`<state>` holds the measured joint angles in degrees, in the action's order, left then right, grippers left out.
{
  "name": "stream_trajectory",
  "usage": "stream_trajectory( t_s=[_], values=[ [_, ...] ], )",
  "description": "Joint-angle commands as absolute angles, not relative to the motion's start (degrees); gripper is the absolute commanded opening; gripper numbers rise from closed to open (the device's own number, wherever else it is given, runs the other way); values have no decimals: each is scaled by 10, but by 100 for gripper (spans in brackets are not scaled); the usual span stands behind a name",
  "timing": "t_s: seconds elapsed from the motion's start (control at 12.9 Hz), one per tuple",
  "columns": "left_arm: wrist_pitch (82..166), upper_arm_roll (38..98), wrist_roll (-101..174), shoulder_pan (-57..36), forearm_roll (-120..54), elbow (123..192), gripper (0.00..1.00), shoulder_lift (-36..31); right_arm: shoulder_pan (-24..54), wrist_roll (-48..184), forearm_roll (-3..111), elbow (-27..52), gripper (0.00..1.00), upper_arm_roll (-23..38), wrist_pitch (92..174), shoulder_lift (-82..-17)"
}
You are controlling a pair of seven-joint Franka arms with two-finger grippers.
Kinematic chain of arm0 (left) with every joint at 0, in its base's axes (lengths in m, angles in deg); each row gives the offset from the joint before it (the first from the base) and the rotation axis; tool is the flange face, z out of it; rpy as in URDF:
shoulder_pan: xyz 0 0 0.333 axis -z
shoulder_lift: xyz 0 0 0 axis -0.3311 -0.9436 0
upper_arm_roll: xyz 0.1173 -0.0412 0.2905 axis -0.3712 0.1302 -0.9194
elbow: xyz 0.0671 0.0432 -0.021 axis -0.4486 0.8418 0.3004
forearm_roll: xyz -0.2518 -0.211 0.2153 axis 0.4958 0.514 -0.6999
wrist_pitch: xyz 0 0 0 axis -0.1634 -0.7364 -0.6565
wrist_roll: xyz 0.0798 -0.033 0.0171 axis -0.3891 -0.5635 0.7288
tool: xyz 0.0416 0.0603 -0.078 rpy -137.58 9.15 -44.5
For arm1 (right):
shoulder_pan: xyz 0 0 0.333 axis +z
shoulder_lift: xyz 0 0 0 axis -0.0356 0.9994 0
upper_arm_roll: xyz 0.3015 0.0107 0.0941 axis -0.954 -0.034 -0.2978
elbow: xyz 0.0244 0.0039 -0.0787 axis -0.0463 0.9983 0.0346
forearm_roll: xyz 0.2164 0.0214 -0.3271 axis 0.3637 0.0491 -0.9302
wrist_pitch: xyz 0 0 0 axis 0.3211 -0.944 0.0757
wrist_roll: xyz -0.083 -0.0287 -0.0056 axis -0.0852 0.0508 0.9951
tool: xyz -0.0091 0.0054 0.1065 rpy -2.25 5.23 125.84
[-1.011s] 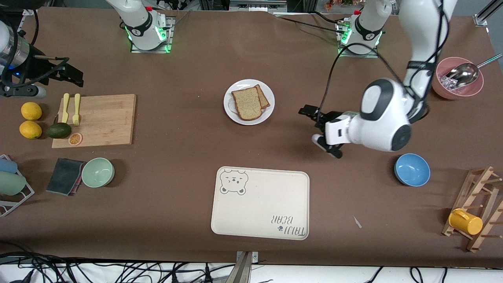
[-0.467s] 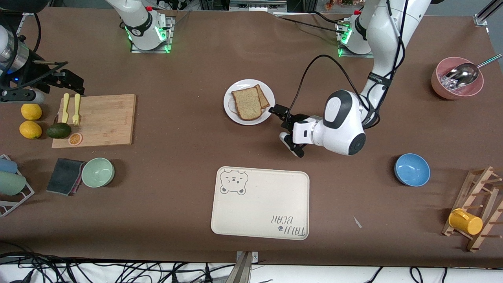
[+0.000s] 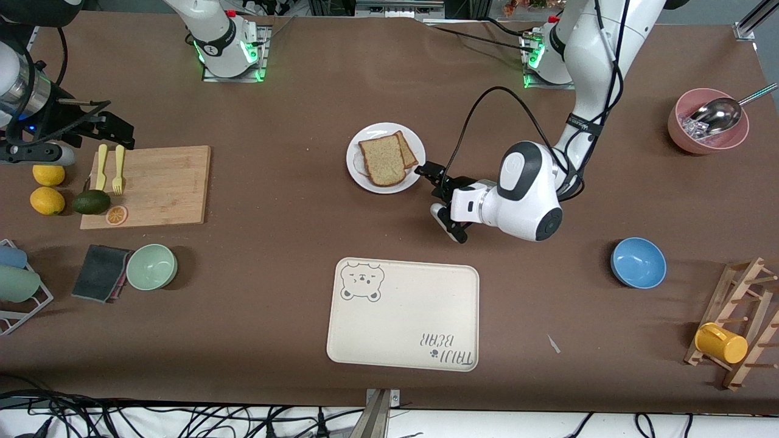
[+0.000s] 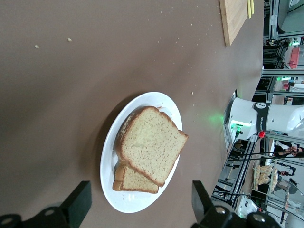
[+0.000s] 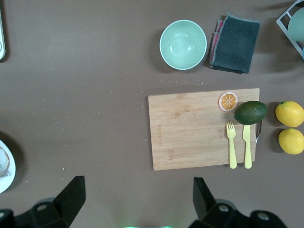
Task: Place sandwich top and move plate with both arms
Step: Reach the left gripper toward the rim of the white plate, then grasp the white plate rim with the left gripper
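Note:
The white plate (image 3: 363, 175) sits mid-table and holds the pale speckled sandwich top (image 3: 381, 160), which lies askew on a browner slice (image 3: 408, 149). My left gripper (image 3: 437, 196) is open and above the table near the plate's rim, toward the left arm's end. In the left wrist view the plate (image 4: 137, 202), the sandwich top (image 4: 152, 142) and the lower slice (image 4: 135, 183) lie just ahead of the open left gripper (image 4: 140, 204). My right gripper (image 3: 112, 121) is open and raised over the table by the cutting board; the right wrist view shows it (image 5: 137, 199) empty.
The cream bear-print tray (image 3: 403, 314) lies nearer the camera than the plate. A blue bowl (image 3: 638, 263), a pink bowl with a scoop (image 3: 708, 121) and a mug rack (image 3: 739, 322) stand at the left arm's end. The cutting board (image 3: 152, 185), green bowl (image 3: 151, 266) and lemons (image 3: 47, 188) lie at the right arm's end.
My left arm has swung in from the left arm's end of the table and lowered its open gripper partway toward the plate's rim. The right gripper has shifted slightly.

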<state>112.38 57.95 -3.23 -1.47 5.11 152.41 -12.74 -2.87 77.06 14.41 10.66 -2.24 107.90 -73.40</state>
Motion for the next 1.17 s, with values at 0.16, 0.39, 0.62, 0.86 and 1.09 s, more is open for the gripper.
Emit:
stream_trajectory(
  t_s=[0.16, 0.39, 0.62, 0.86, 1.09],
  values=[
    [1123, 577, -98, -19, 106, 1532, 95, -138, -30, 775, 148, 97, 100, -25, 1078, -730],
    [1137, 577, -113, -11, 144, 1561, 94, -138, -30, 775, 147, 97, 100, -25, 1078, -730],
    [1194, 590, -197, -7, 187, 1620, 88, -139, -30, 775, 146, 98, 100, -25, 1077, -730],
    [1206, 589, -271, -10, 192, 1623, 85, -156, -30, 775, 146, 98, 100, -25, 1076, -729],
    [1254, 590, -287, 7, 193, 1636, 79, -165, -31, 775, 146, 99, 100, -24, 1075, -729]
  ],
)
